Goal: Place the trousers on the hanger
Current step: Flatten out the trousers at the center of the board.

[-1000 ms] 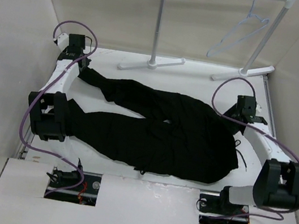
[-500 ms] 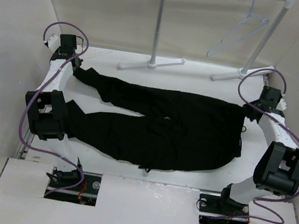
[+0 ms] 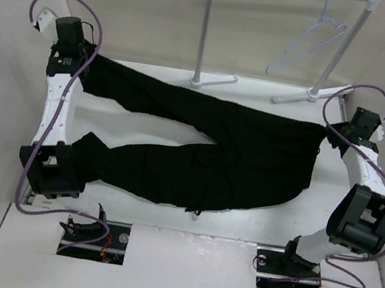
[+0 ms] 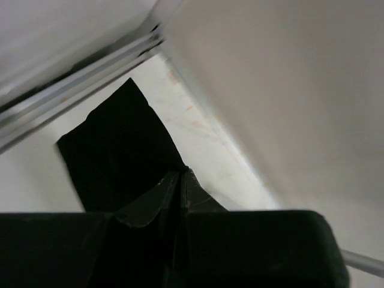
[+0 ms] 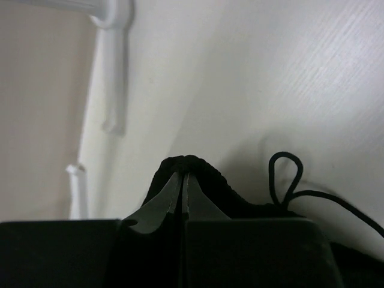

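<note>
Soft matte black trousers (image 3: 207, 146) stretch across the white bench (image 3: 132, 115). The left end effector (image 4: 182, 180) is clenched on 1 leg cuff, and the right end effector (image 5: 182, 179) is clenched on the ribbed waistband. The thin triangular wire hanger (image 3: 295, 47) hangs from the tubular rack (image 3: 206, 28), well apart.

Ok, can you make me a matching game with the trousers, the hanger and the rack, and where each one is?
1 black soft fabric trousers
2 pale lavender triangular wire hanger
3 white tube garment rack

A stands at the far edge of the white table
B stretched wide across the table
C hooked on the rack's top bar

Pairs: 1-B, 2-C, 3-A
</note>
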You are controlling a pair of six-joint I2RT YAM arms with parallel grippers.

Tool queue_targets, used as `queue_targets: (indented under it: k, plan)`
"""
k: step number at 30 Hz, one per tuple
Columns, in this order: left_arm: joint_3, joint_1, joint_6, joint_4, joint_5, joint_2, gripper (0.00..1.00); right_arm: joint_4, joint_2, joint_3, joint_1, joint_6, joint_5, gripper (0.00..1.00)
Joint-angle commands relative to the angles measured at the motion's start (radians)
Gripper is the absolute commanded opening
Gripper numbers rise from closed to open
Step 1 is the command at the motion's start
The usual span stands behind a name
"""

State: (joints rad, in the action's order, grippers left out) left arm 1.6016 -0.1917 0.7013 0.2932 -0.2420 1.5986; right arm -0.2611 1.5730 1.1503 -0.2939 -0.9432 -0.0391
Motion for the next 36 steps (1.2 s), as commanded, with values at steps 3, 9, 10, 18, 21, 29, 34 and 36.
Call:
queue_targets:
  k: [3,9,10,18,21,29,34,36]
  plan:
    - [-0.026,-0.008,0.015,-0.109,-0.002,-0.213,0.04,0.056,-0.191,-0.05,-0.031,-0.035,-0.002,0.03]
    - [-0.517,-0.113,0.081,-0.249,-0.01,-0.26,0.07,0.057,-0.167,-0.164,-0.056,-0.071,0.028,0.04]
    - [-0.561,-0.14,0.105,-0.25,0.006,-0.235,0.08,0.051,-0.144,-0.164,-0.07,-0.077,0.03,0.04]
    - [-0.614,-0.246,0.182,-0.203,0.15,-0.141,0.4,-0.022,-0.038,-0.084,-0.1,-0.057,0.028,0.08]
    - [-0.585,-0.243,0.178,-0.158,0.093,-0.155,0.46,-0.026,-0.024,-0.064,-0.089,-0.048,0.012,0.11]
    - [-0.211,-0.009,-0.02,-0.099,0.064,0.136,0.52,-0.032,0.044,0.015,-0.015,0.018,-0.002,0.1]
    - [-0.046,0.024,-0.031,-0.046,0.082,0.366,0.39,-0.049,0.085,0.045,-0.006,0.034,-0.016,0.09]
    - [-0.022,0.022,-0.016,-0.045,0.101,0.42,0.3,-0.055,0.111,0.061,-0.008,0.04,-0.018,0.08]
